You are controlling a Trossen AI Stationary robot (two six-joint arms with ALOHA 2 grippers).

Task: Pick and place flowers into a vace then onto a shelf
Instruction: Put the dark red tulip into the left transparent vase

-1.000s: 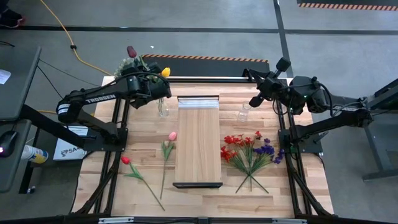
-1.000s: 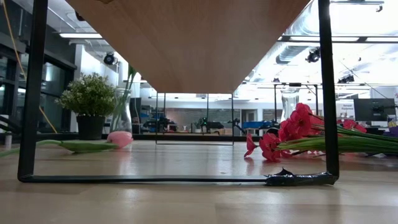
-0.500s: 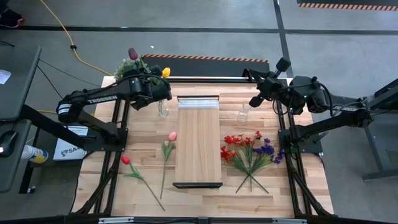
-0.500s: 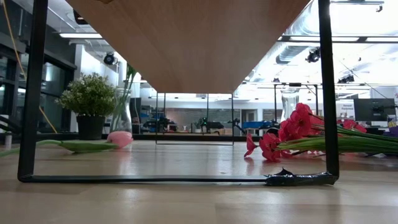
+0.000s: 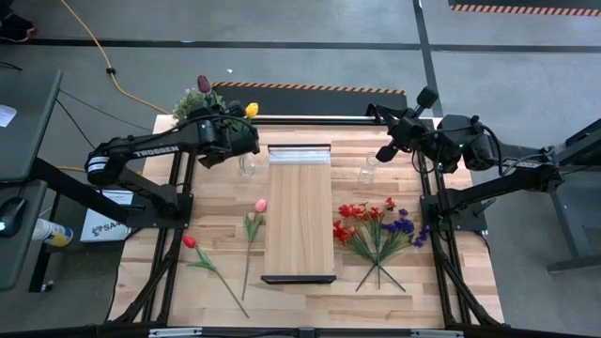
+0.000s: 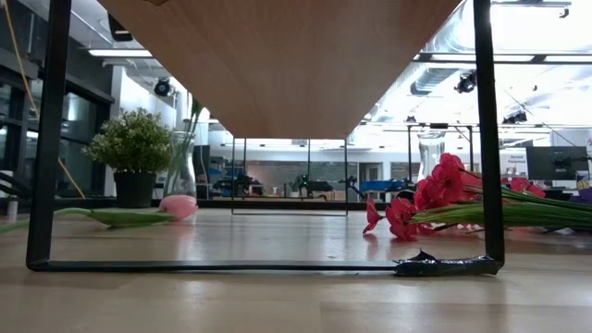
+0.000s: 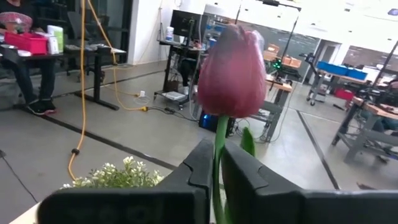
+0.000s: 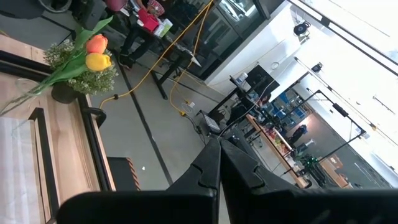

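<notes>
My left gripper [image 5: 223, 122] hovers over the table's far left corner, opening around a dark red tulip [image 5: 202, 84] whose bloom [image 7: 231, 70] stands beyond the fingertips. Beside it a glass vase [image 5: 247, 166] holds a yellow tulip [image 5: 251, 110] and an orange one [image 8: 96, 43]. A pink tulip [image 5: 260, 205], a red tulip [image 5: 190, 241] and a bunch of red and purple sprays [image 5: 377, 228] lie flat on the table. The shelf [image 5: 300, 211] stands mid-table. My right gripper [image 8: 219, 152] waits shut at the far right, above a second vase [image 5: 369, 171]. My left gripper is letting go of the dark red tulip's green stem [image 7: 217, 158] between its two fingers, a short way below the bloom. The bloom sticks out past the fingertips, lifted clear of the table. The gripper's own body hides the lower stem.
A bushy potted plant [image 5: 192, 101] sits just beyond the table's far left corner, under the dark red bloom. In the low view the shelf's black bracket [image 6: 42, 185] frames the scene, with the vase [image 6: 181, 171] and the sprays [image 6: 435, 194] behind it. Bare wood lies near the front edge.
My left gripper has barely moved, opening around the dark red tulip. The right arm and the flowers on the table have stayed put.
</notes>
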